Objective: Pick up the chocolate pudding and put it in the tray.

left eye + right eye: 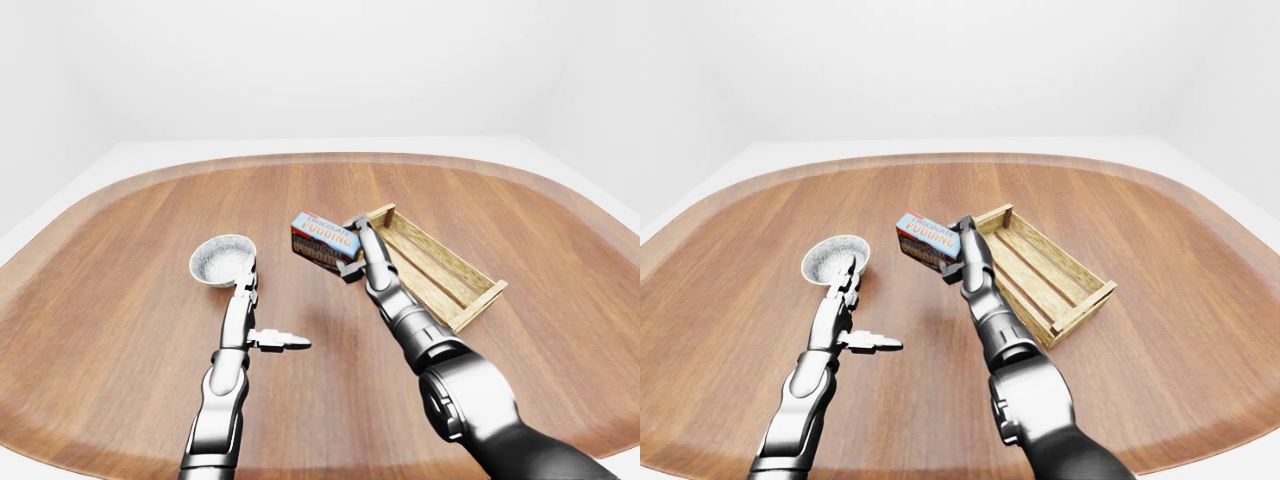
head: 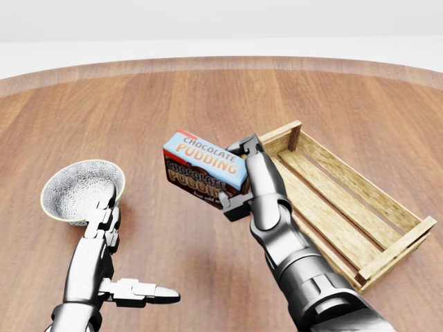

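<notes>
right hand [image 2: 237, 174]: clenched on the chocolate pudding [image 2: 205, 169], box lifted clear of the desk [image 2: 173, 104], just left of the tray [image 2: 332, 200]. advice: carry right past the rim, then lower flat.

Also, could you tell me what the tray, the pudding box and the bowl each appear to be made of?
The tray looks like pale unfinished wood: separate slats with visible grain and gaps. The chocolate pudding box, held in the right hand, seems printed cardboard with a slight sheen, judging by its crisp edges and lettering. The bowl looks like glazed ceramic, with a fine speckled pattern and cream rim, though the render leaves this open.
</notes>
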Controlling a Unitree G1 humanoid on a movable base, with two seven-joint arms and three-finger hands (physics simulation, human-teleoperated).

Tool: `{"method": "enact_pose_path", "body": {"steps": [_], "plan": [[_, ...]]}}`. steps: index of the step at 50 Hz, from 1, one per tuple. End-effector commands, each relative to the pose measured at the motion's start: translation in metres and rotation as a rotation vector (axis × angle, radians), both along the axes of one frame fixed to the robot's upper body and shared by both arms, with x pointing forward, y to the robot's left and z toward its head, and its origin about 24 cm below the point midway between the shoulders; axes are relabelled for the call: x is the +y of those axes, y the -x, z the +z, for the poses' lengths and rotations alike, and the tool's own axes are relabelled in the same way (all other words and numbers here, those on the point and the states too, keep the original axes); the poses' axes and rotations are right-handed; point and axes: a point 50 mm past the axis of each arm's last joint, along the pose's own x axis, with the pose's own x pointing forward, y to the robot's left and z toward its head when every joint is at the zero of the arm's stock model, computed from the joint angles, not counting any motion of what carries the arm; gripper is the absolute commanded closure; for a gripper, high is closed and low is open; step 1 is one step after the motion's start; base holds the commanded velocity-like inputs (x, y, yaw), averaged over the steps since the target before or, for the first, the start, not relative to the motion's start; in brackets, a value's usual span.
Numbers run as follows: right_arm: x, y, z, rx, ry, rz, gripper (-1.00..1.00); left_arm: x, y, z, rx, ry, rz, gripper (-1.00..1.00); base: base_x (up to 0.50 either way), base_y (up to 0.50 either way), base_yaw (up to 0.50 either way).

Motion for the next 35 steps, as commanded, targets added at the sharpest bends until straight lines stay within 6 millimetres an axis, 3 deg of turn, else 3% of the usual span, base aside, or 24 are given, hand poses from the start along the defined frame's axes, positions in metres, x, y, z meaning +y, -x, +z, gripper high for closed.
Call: {"method": "enact_pose_path", "body": {"steps": [1, 21, 35], "plan": [[0.002, -0.018, 0.031, -0.019, -0.067, -0.026, 1.0, 0.002, -0.001, 0.001, -0.007, 0.036, 0.007, -1.0, 0.0, 0.0, 0.0], [-0.008, -0.042, 0.089, -0.044, -0.008, -0.048, 1.0, 0.001, 0.0, 0.002, -0.008, 0.029, -0.005, -1.0, 0.0, 0.0, 0.0], [-0.032, -0.045, 0.091, -0.021, 0.023, -0.124, 1.0, 0.0, 0.001, 0.002, -0.006, 0.024, -0.008, -1.0, 0.0, 0.0, 0.0]]}}
